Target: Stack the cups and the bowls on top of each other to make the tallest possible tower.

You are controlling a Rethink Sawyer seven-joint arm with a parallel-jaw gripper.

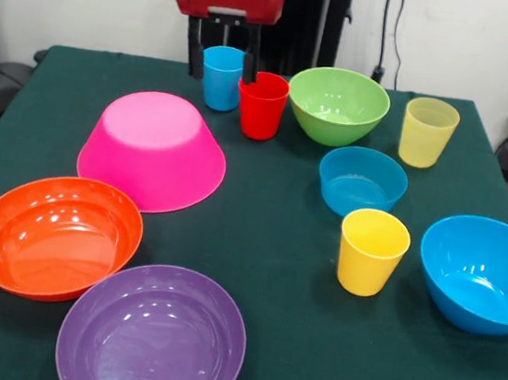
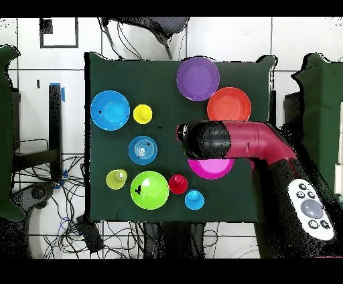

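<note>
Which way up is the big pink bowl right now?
Upside down. In the front view the pink bowl shows its flat base on top and its wide rim on the green table. Nothing is stacked on it.

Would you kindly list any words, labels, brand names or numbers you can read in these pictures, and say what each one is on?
None: the cups, the bowls, the green table and the red arm show no readable text.
</note>
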